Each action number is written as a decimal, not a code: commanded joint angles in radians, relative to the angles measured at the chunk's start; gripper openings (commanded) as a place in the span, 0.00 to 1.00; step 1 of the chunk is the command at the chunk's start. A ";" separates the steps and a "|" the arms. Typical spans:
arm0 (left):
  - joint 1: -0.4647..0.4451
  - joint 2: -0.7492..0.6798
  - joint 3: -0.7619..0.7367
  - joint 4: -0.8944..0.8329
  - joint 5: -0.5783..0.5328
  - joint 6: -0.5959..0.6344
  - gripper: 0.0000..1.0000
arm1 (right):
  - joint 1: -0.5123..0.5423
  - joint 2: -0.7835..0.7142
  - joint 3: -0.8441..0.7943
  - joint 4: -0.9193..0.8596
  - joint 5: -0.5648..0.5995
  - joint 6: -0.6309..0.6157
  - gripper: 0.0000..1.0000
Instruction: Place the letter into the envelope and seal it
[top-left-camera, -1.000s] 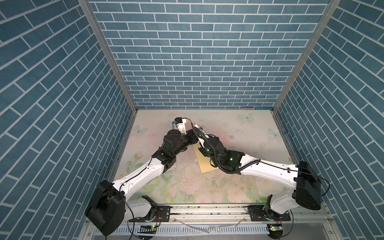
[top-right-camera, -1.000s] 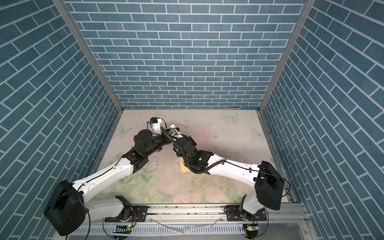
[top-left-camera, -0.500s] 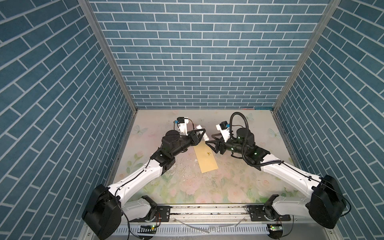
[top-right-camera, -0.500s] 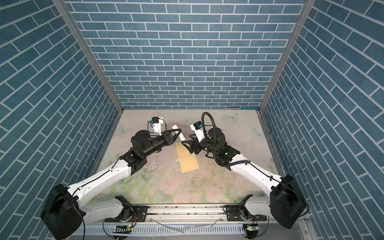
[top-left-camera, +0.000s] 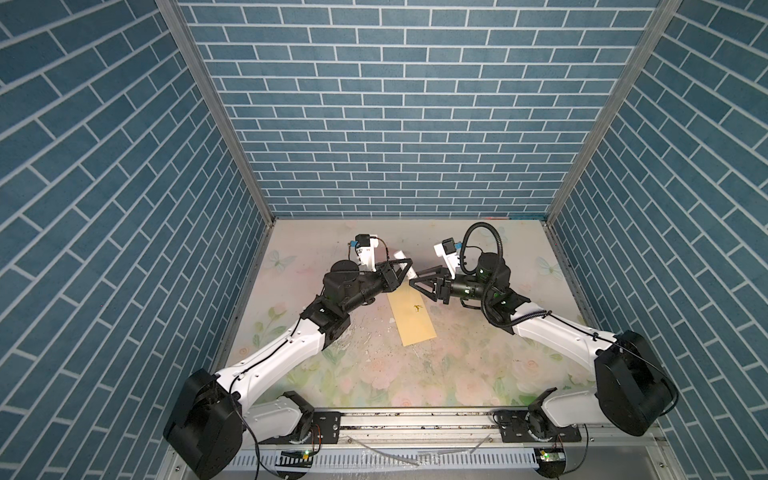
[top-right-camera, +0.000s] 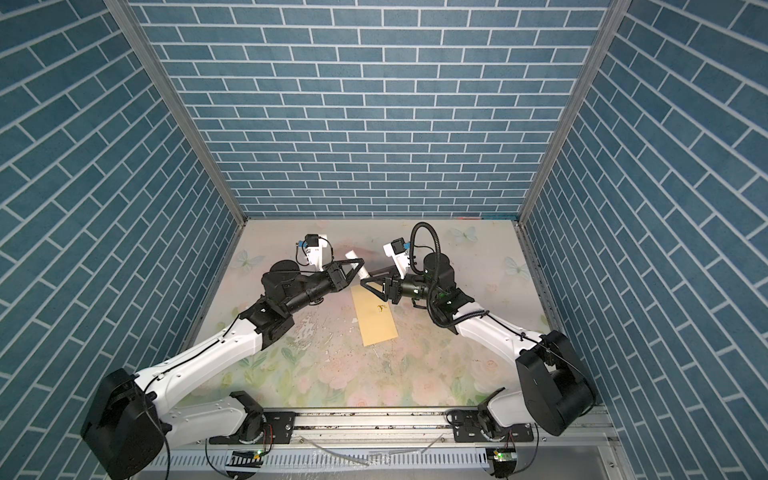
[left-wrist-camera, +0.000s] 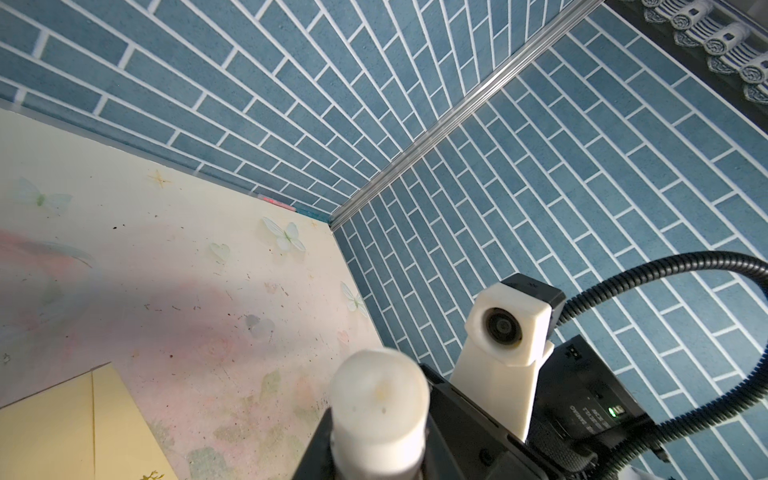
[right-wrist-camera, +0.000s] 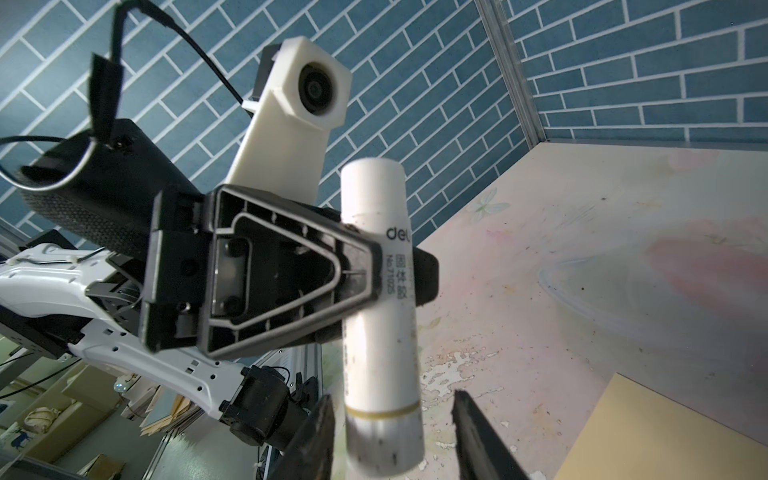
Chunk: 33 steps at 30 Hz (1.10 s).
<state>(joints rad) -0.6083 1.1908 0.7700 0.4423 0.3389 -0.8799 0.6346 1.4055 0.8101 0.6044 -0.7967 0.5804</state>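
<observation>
While the left gripper pinches a glue stick, the right gripper sits spread around its end, near the envelope.

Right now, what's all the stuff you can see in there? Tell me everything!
envelope: one, mustard yellow, flat on the middle of the table
glue stick: one, white, in the left claw, near the envelope's far end
table: one, pale with flowers and butterflies, under everything
walls: three, blue brick, around the table
arms: two, white and black, reaching in from the near edge
left claw: one, black, shut on the glue stick
right claw: one, black, open, fingers either side of the glue stick's end
</observation>
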 joint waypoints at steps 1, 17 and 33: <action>0.003 -0.012 0.022 0.029 0.013 0.005 0.00 | -0.006 0.019 0.001 0.072 -0.053 0.049 0.38; 0.003 0.010 0.023 0.012 -0.015 0.012 0.00 | 0.074 -0.087 0.082 -0.331 0.455 -0.200 0.00; 0.002 0.036 0.017 0.017 -0.028 0.009 0.00 | 0.479 0.212 0.409 -0.470 1.764 -0.882 0.00</action>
<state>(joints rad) -0.5735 1.2396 0.7788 0.4461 0.2005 -0.8757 1.1358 1.5818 1.1667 0.0990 0.7391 -0.1436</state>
